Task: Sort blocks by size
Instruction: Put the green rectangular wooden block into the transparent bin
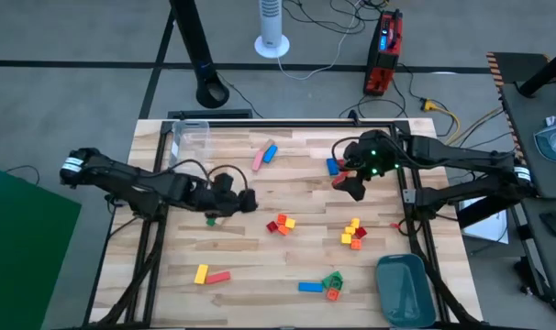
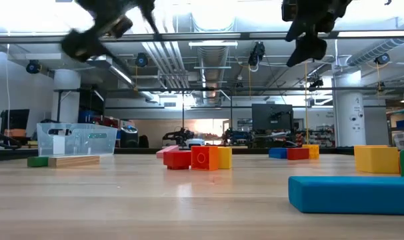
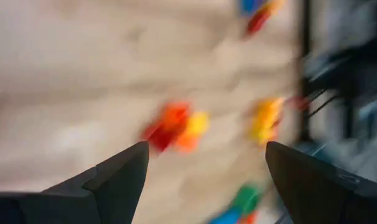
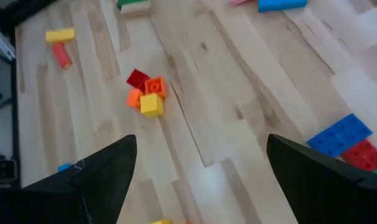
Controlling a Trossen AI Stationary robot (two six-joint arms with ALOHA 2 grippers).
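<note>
The blocks lie scattered on the wooden table [image 1: 260,183]. A red, orange and yellow cluster [image 1: 280,224] sits mid-table and also shows in the left wrist view [image 3: 176,127] and the right wrist view [image 4: 146,93]. A second yellow and orange cluster [image 1: 353,233] lies to its right. My left gripper [image 1: 246,202] hovers open and empty left of the middle cluster [image 3: 207,149]. My right gripper [image 1: 356,188] hovers open and empty [image 4: 201,140] near a blue and red pair [image 1: 335,167] at the far right. Both grippers are well above the table in the low view.
A clear plastic box [image 1: 191,137] stands at the far left and a grey-blue tray [image 1: 405,289] at the near right. Pink and blue bars [image 1: 264,154] lie at the far middle, a yellow and red pair [image 1: 209,274] near left, and a blue bar [image 1: 310,287] with green and orange blocks [image 1: 332,284] near the middle.
</note>
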